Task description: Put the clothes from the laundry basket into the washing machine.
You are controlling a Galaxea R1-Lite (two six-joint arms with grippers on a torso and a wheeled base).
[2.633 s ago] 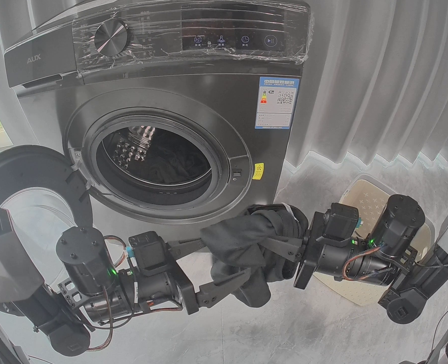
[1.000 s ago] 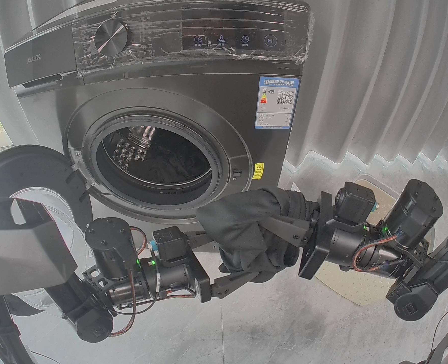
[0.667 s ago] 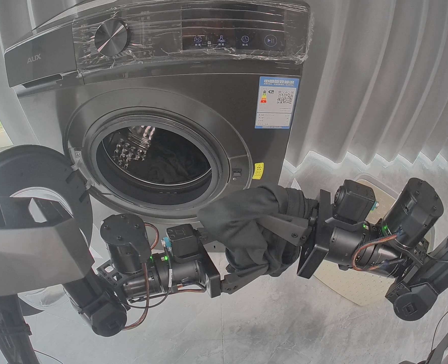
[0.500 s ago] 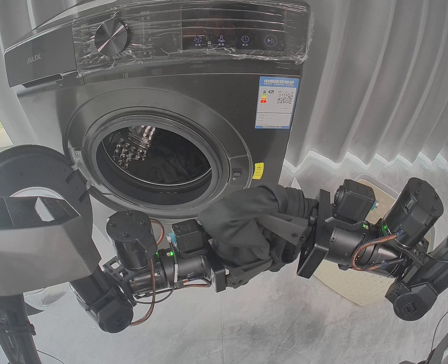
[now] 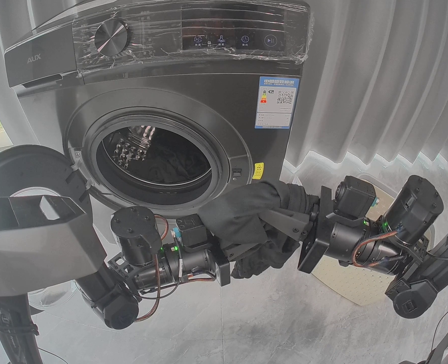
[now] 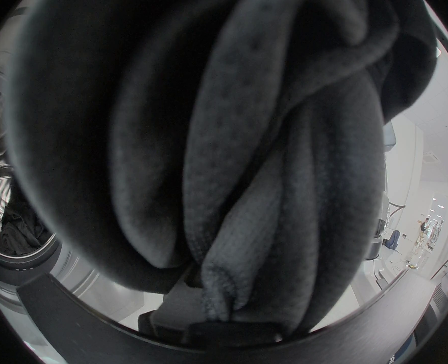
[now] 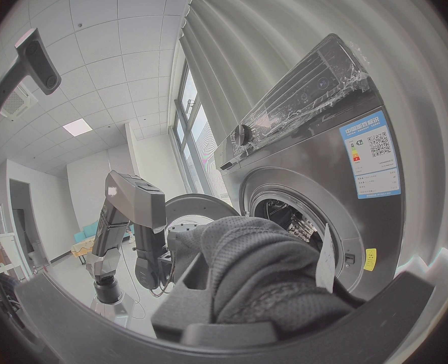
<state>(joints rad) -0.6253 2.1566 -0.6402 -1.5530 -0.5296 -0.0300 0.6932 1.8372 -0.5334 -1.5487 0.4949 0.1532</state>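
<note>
- The left tool (image 5: 236, 253) is pushed into the underside of the dark garment (image 5: 239, 211), low in front of the machine. The cloth covers part of it, and it is closing on the fabric.
- The right tool (image 5: 278, 222) is clamped on the garment's bunched top. It holds the garment in the air, just below and to the right of the mouth of the drum (image 5: 133, 145).
- A loose tail hangs under the bundle, and I'd say that is the risk. It could catch on the rim of the opening or trail outside it. If the two tools pull against each other, the cloth may slip and drop to the floor (image 5: 264, 324).
- The laundry basket (image 5: 358, 286), on the floor beyond the right tool, shows a bare perforated bottom where I can see it.
- The washing machine (image 5: 183, 92) has its door (image 5: 27, 173) swung open to the left, and dark clothes (image 5: 173, 163) lie in the drum.
</note>
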